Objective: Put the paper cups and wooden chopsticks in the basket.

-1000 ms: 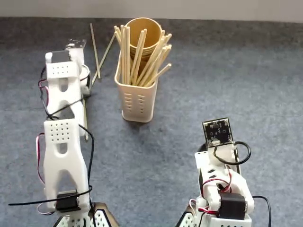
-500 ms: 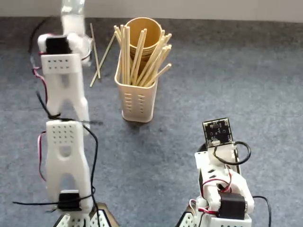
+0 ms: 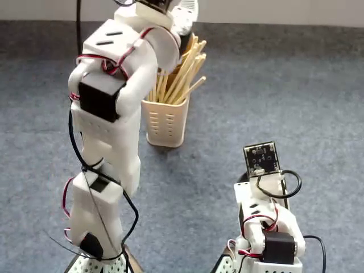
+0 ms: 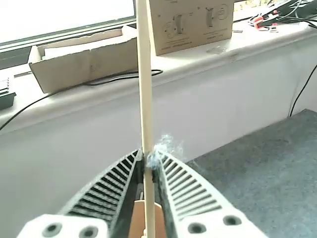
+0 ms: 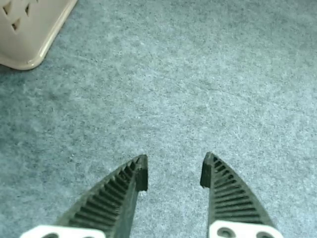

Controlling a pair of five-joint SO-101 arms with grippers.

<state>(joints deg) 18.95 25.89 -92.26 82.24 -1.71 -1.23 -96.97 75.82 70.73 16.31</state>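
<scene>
Grey carpet (image 3: 296, 85) covers the whole table.

Left arm (image 3: 114, 131): largest item. It stands up from 7 o'clock and folds over toward 12 o'clock, its head above the basket (image 3: 166, 122). The basket stands upright at about 11 o'clock of table centre.

Right arm (image 3: 264, 227): folded low at 5 o'clock, well apart from the basket.

A bundle of chopsticks (image 3: 185, 71) stands in the basket, fanning toward 1 o'clock.

Left gripper (image 4: 149, 157): jaws closed to a sliver on a single chopstick (image 4: 143, 74), which stands upright in the grip, across the jaws. Judgement: the stick is held upright and high so it can go end-first down among the others without knocking the bundle.

Right gripper (image 5: 173, 168): jaws parted about halfway, nothing between them, bare carpet beneath. Judged parked out of the way.

View comparison:
- **Overhead:** gives the arm-to-basket relation, but the arm's own bulk covers the grip.
- **Left wrist camera:** supplies the grip. The stick is pinched at the jaw tips, with a wisp of fluff caught there. Behind it are a white wall (image 4: 74, 144) and a ledge (image 4: 198, 67) carrying a cardboard box (image 4: 84, 54), so this gripper faces out into the room, not down.
- **Right wrist camera:** adds the basket's lower corner (image 5: 29, 34) resting flat on the carpet, near that gripper but apart from it.
</scene>
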